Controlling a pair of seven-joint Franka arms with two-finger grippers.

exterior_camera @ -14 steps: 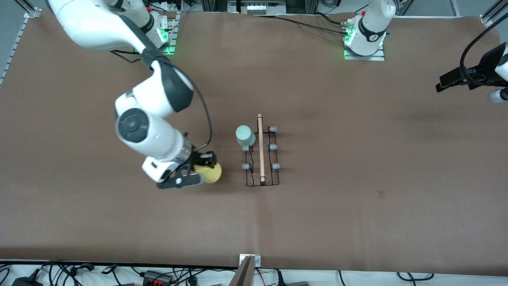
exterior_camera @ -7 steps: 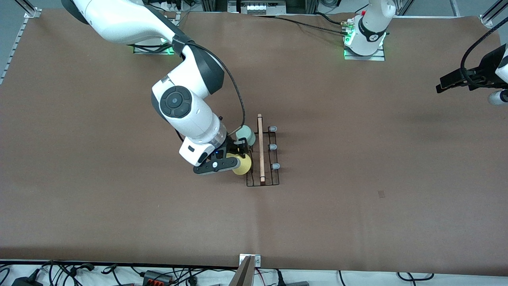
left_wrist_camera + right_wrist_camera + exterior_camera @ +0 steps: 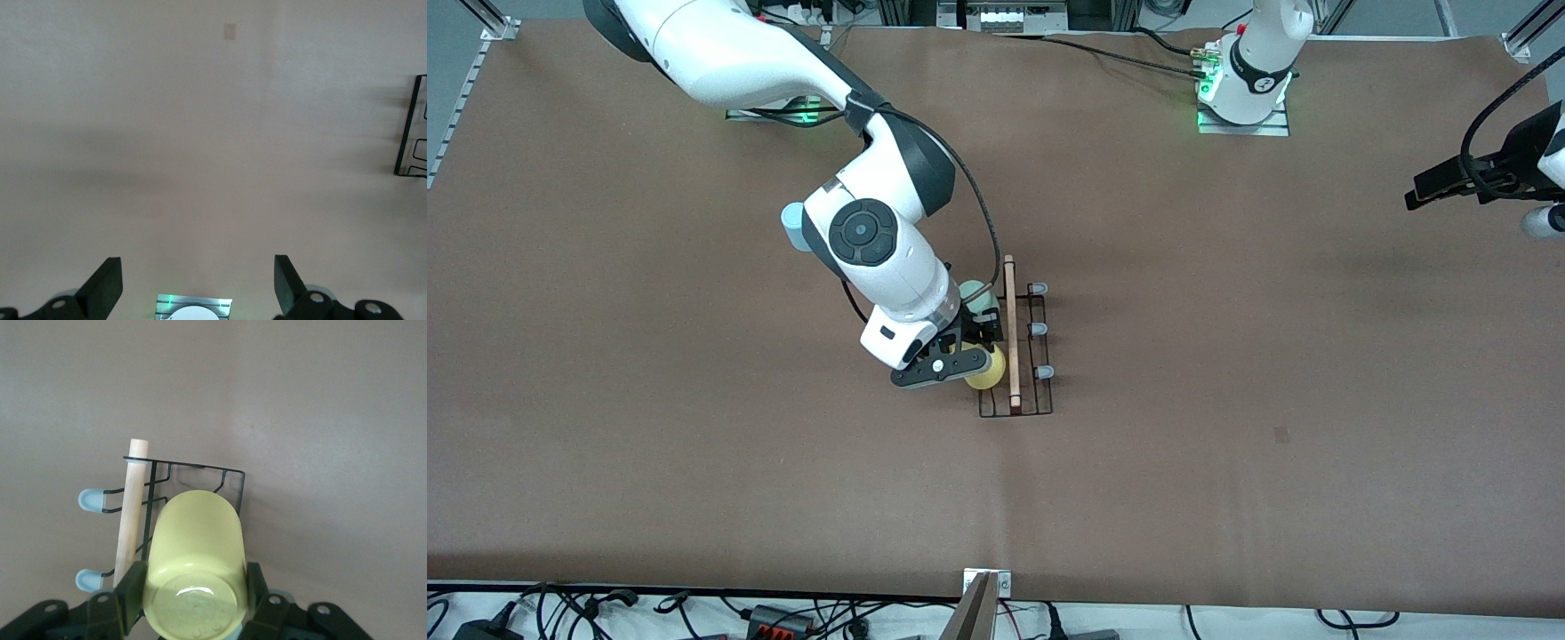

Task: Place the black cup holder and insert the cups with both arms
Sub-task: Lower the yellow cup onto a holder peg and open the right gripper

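The black cup holder (image 3: 1016, 414) stands mid-table, its wooden handle (image 3: 1011, 329) running along the middle. My right gripper (image 3: 974, 356) is shut on the yellow cup (image 3: 989, 373), which hangs bottom-up over the holder's peg row toward the right arm's end. In the right wrist view the fingers (image 3: 131, 592) clamp the yellow cup (image 3: 197, 553) above the holder (image 3: 230, 480), beside the handle (image 3: 131, 513). A mint cup (image 3: 976, 292) sits upside down on a peg, half hidden by the arm. A light blue cup (image 3: 791, 224) peeks out beside the right arm. My left gripper (image 3: 1423, 187) waits open.
The left wrist view has its open gripper (image 3: 197, 287) over bare brown table, with an end of the holder (image 3: 408, 133) at the frame's edge and the arm's base plate (image 3: 193, 307) below. Cables and a metal bracket (image 3: 983, 604) lie along the table edge nearest the front camera.
The right arm has carried the yellow cup sideways from the open table to over the holder's pegs. This uncovered the light blue cup. The left arm has not moved.
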